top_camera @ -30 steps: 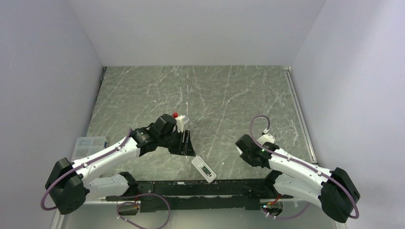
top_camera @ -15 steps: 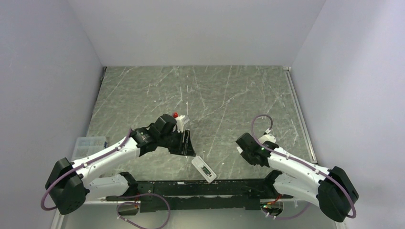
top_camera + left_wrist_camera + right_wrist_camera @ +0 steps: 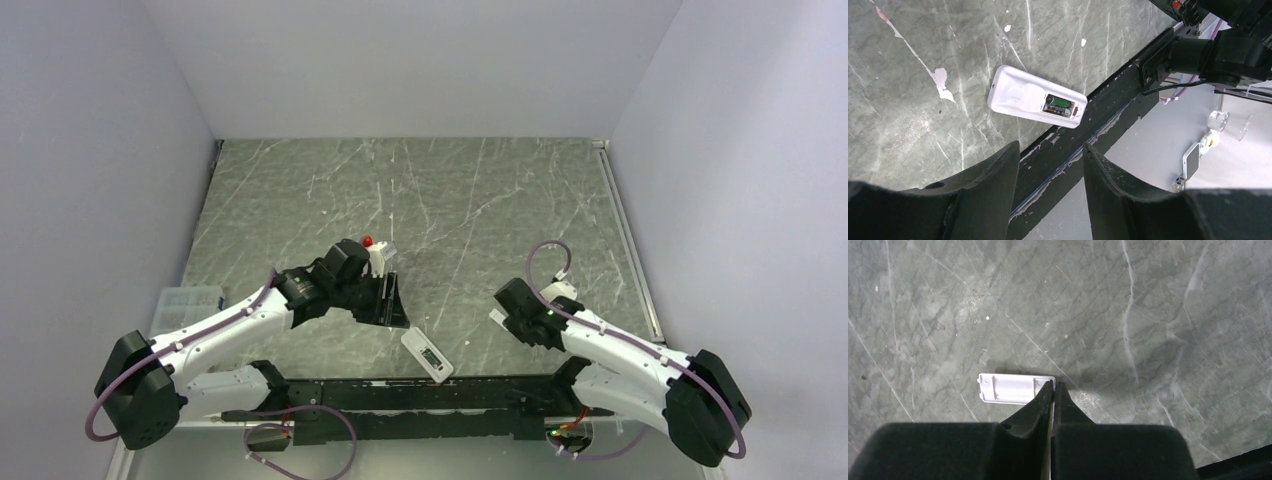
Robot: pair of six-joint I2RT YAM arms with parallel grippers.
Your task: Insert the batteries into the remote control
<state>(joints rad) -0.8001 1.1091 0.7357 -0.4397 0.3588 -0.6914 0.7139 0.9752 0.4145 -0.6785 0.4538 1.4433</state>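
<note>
Your left end effector (image 3: 1051,146) hangs spread and empty over the counter (image 3: 908,60), where the remote control (image 3: 1018,95) lies back-up by the near rail (image 3: 1108,100). Your right end effector (image 3: 1053,386) is pressed together, its tips at the end of a small white cover (image 3: 1008,388). Batteries (image 3: 1058,106) sit in the remote's open bay.

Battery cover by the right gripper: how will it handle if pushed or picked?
Battery cover looks thin, flat plastic: likely light, and should slide rather than roll on the smooth table. Lying flush, it still gives the shut right gripper a raised edge to pinch.
</note>
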